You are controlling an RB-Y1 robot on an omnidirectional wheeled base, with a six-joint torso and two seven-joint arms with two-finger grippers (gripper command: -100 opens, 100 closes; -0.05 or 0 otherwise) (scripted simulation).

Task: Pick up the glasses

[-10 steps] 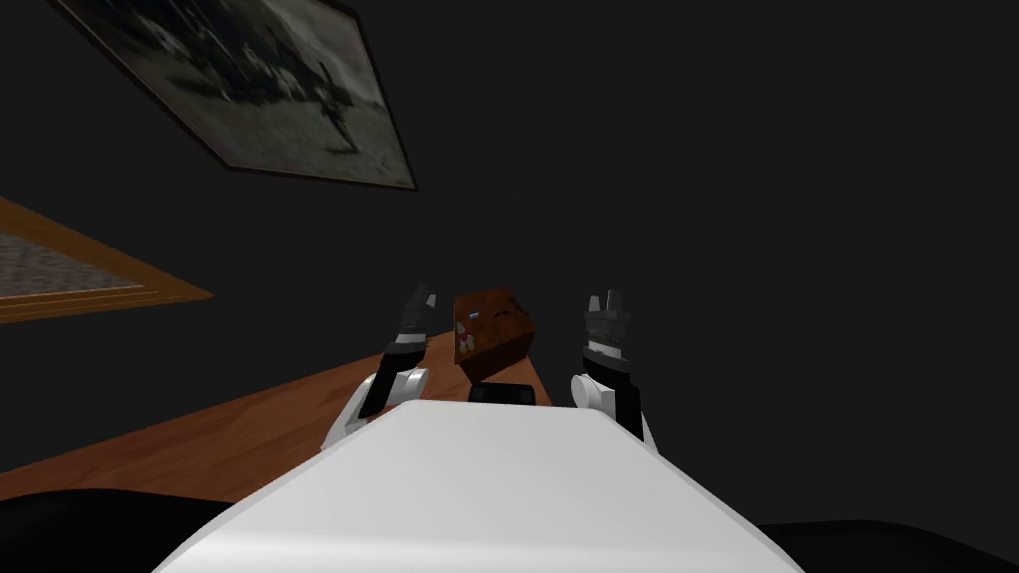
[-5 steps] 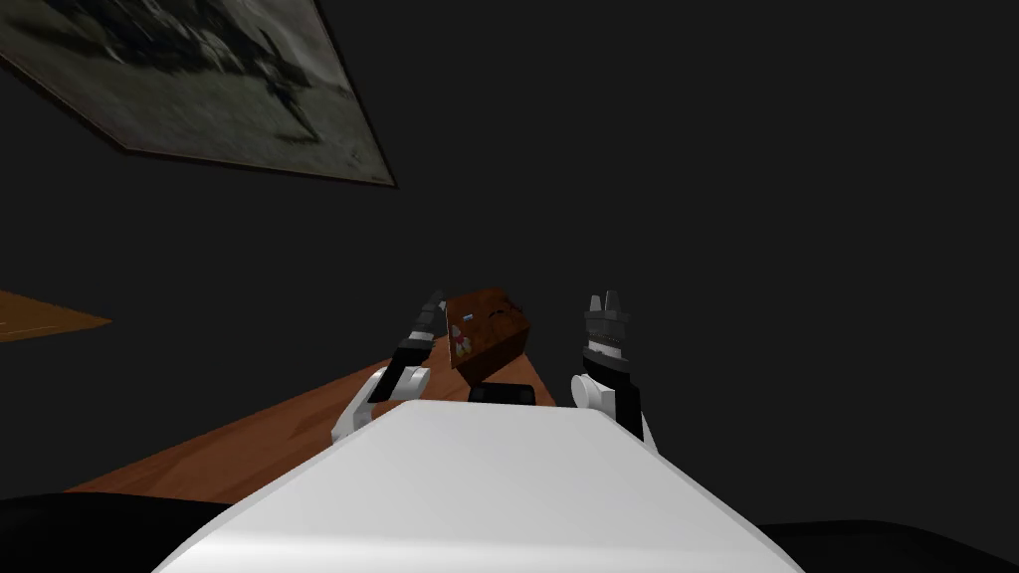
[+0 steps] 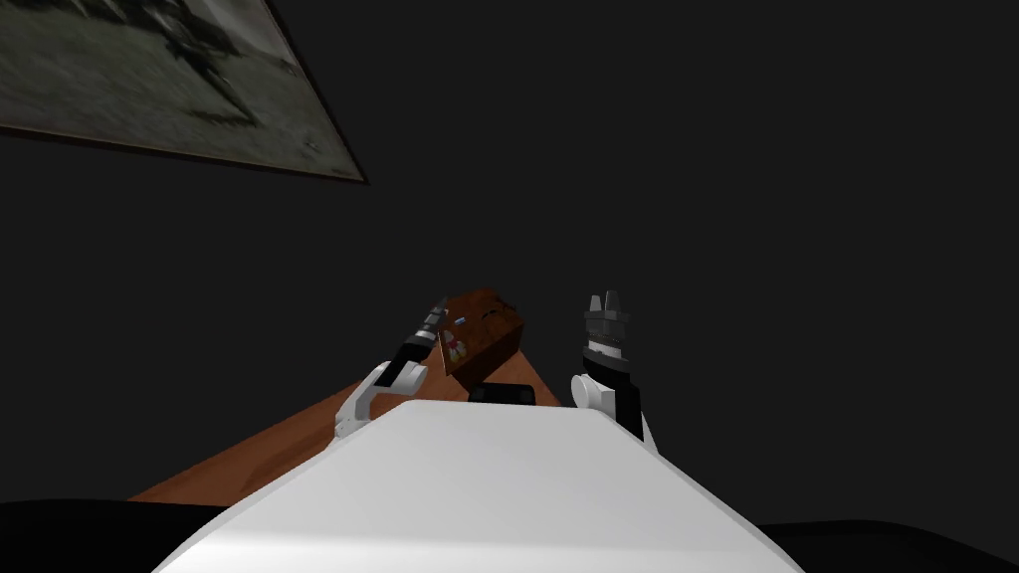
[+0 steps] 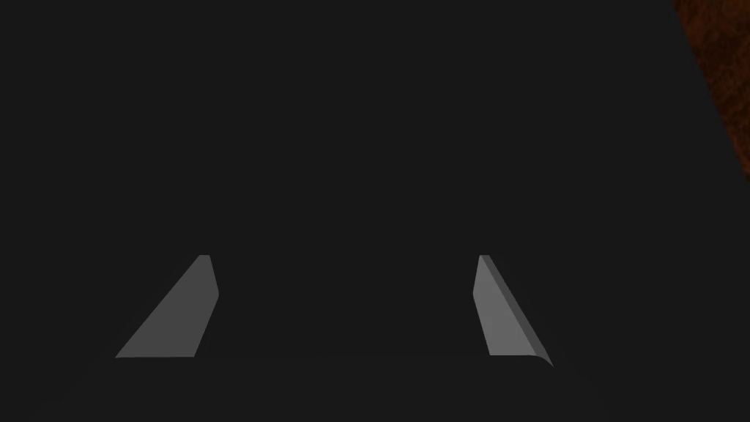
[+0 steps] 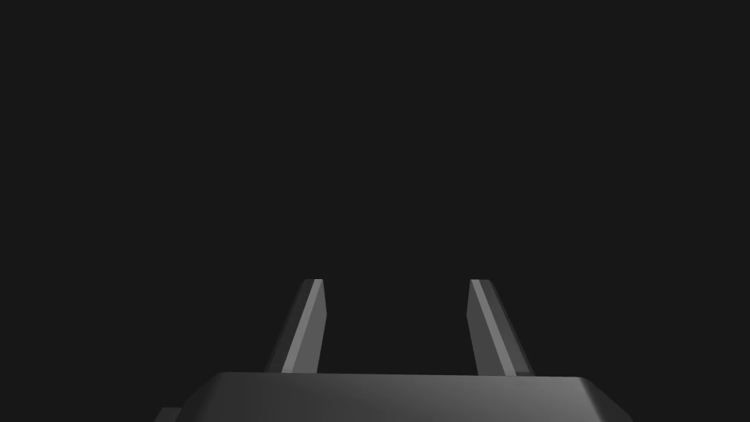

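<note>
Left wrist view: left gripper [image 4: 343, 258] spread wide, empty; right gripper [image 5: 395, 281] likewise apart, empty.

A dim, almost black wall [image 3: 716, 159] takes up most of the scene (the light is low throughout). A dark-framed greyish picture [image 3: 149, 90] hangs on it. Below lies a reddish-brown wood floor [image 3: 269, 448], where a small brown table [image 3: 490, 336] stands.

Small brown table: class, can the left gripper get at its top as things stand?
Probably yes. The left gripper is open, right beside the small brown table, with nothing between them. It points past the table at a dark wall, though, so it would need to turn inward.
</note>
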